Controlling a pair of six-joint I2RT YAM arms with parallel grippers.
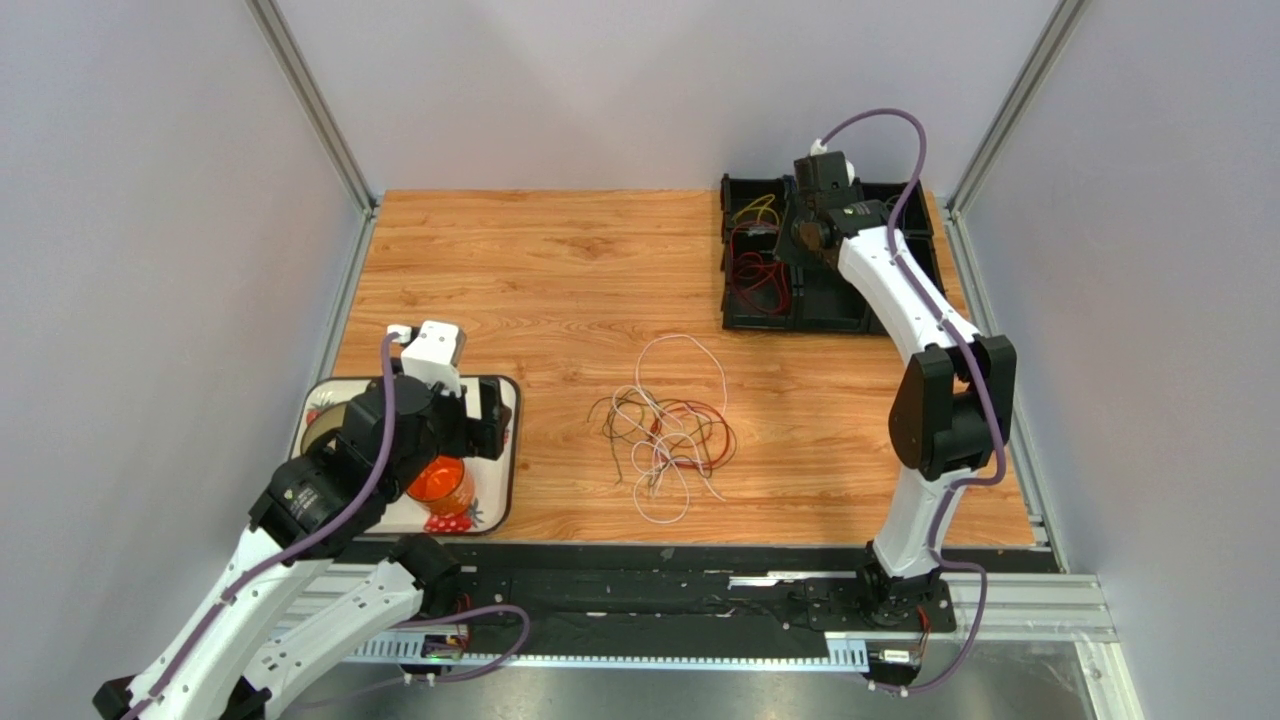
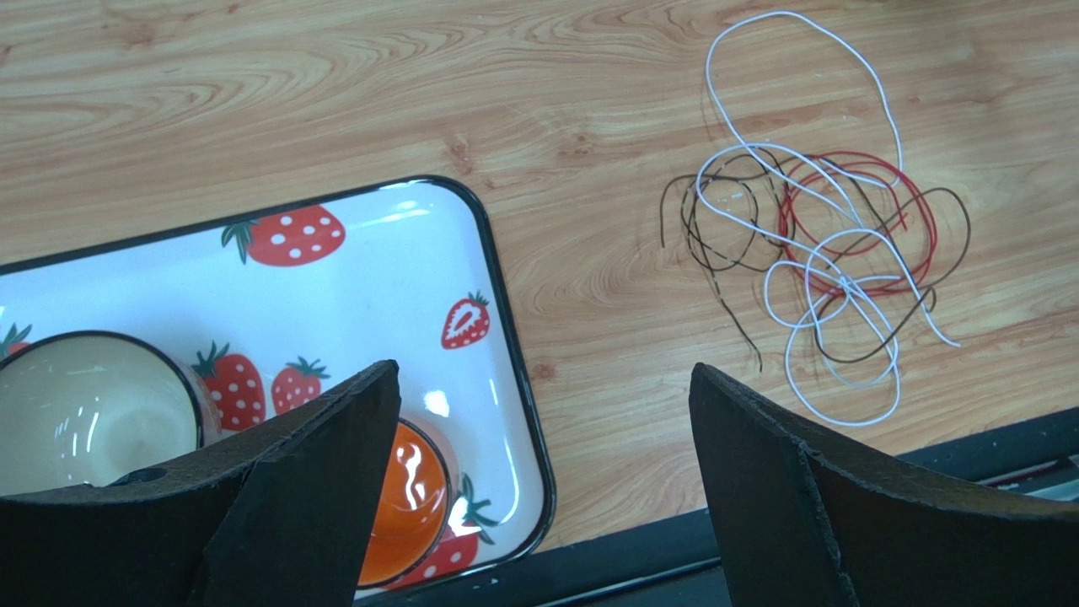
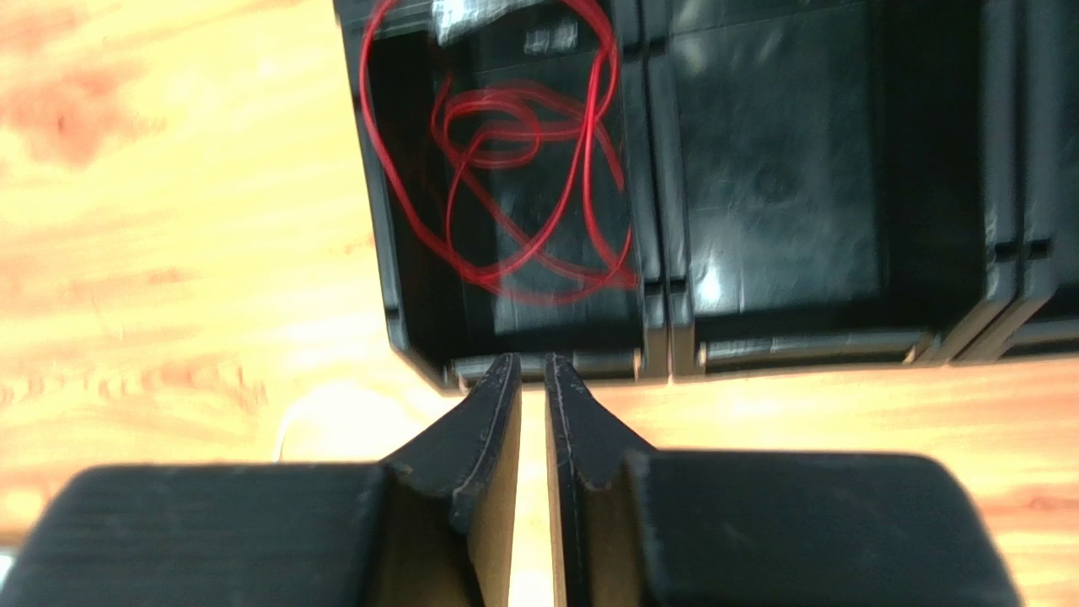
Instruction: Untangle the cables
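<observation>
The tangled cables (image 1: 666,428) lie mid-worktop toward the near edge, well apart from both arms. My right gripper (image 3: 532,367), fingers almost together on nothing I can see, hangs at the black bin (image 3: 659,253) in the far right corner. The left gripper (image 2: 538,380) gapes over the strawberry tray (image 2: 380,253). I worry that pinching several thin loops together drags the whole knot tighter, or off the edge.

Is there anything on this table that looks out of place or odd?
A strawberry-print tray holding a cream bowl and an orange bowl stands left of the cables; it seems unrelated to this work. Nothing looks spilled or damaged.
</observation>
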